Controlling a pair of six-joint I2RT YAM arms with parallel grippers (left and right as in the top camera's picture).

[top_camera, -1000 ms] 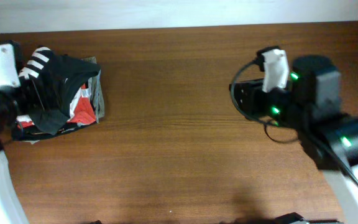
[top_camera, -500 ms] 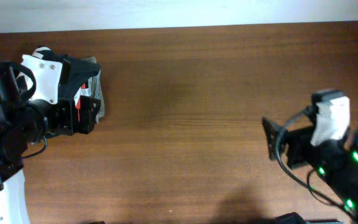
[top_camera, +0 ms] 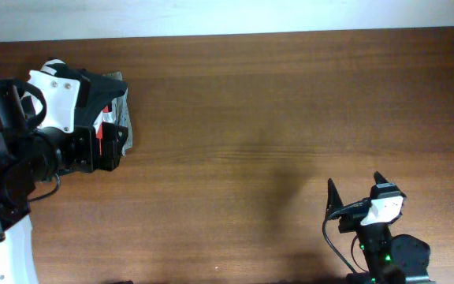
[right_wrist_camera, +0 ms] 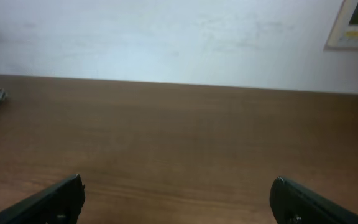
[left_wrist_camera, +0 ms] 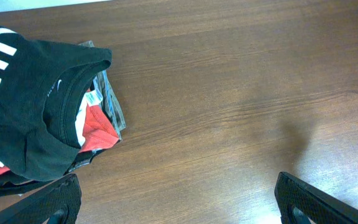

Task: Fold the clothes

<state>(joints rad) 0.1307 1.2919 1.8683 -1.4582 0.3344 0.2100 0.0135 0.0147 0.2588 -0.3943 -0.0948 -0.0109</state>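
Note:
The clothes, a near-black T-shirt (left_wrist_camera: 30,118) with white markings at its left edge, lie bunched on top of a small pile at the table's left end. The collar opening faces right. From overhead only a strip of the dark T-shirt (top_camera: 94,83) shows beside my left arm. My left gripper (left_wrist_camera: 179,205) hangs open over bare wood just right of the pile, with nothing between its fingers (left_wrist_camera: 51,202). In the overhead view the left gripper (top_camera: 115,147) sits at the pile's right edge. My right gripper (top_camera: 355,189) stands open and empty, low at the table's front right, far from the shirt.
Under the shirt lie a red-orange garment (left_wrist_camera: 97,129) and a grey one (left_wrist_camera: 114,106). The right gripper (right_wrist_camera: 179,202) looks across the wooden table (right_wrist_camera: 185,124) toward a white wall with a white panel (right_wrist_camera: 353,22).
The right arm has pulled back from the table's upper right to its front right edge, and its jaws have spread. The left arm swung over the pile and then held still.

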